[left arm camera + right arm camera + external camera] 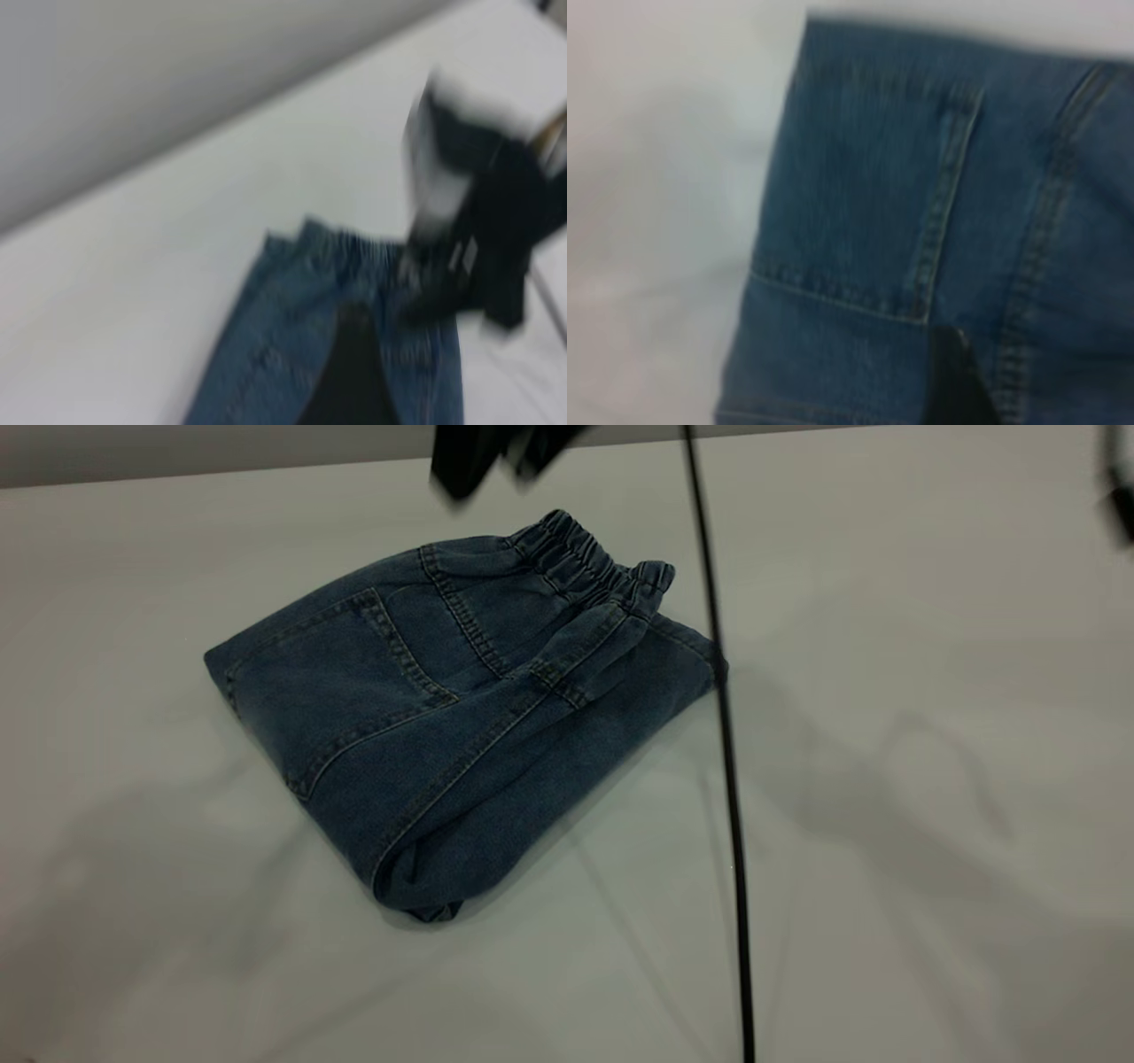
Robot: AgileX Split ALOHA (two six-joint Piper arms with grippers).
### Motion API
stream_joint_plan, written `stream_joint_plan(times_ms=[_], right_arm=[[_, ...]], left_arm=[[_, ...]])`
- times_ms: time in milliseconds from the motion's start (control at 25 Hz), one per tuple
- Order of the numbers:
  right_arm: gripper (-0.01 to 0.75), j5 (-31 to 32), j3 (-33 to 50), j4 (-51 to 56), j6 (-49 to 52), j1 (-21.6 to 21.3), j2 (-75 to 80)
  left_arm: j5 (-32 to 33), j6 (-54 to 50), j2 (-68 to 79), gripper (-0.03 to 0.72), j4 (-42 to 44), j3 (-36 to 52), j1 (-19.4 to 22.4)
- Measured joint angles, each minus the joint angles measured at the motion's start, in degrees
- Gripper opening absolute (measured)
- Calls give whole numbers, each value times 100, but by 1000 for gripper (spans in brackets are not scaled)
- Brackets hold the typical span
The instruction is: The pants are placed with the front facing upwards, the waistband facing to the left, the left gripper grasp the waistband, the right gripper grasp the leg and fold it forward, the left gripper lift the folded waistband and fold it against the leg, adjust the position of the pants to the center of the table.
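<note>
The pants (pixel 443 708) lie folded into a compact blue denim bundle near the middle of the white table (pixel 886 868). The gathered waistband (pixel 585 567) lies on top at the far end. One blurred black gripper (pixel 496 456) hangs at the exterior view's top edge, just beyond the waistband; which arm's it is I cannot tell. In the left wrist view, the left gripper's dark finger (pixel 354 372) hangs over the denim (pixel 266 354), and the right gripper (pixel 443 283), with its pale cylinder, hovers by the waistband (pixel 337 243). The right wrist view shows a patch pocket (pixel 868 195) just above a dark fingertip (pixel 952 381) in the picture.
A thin black cable (pixel 726 735) runs across the exterior view from top to bottom, just right of the pants. Another blurred black part (pixel 1121 496) shows at the right edge. A grey wall (pixel 177 452) runs behind the table's far edge.
</note>
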Motion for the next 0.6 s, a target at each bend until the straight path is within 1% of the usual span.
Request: stream_joint_plan(times_ms=[120,280,440,600], right_arm=[[368,-343,0,-728,510,450,308],[368,-743,-5,-1565,952,837,632],[368,-968,-5,-2435,1403,827,870],[368,-1110,-5,-3049,1520,827,1119]], left_arm=[[0,66,-185,529,73,0,0],[-15,66,-152,523,302,12,0],[-10,66,-157,506,291,12,0],[2,66,-157,493,256,12,-6]])
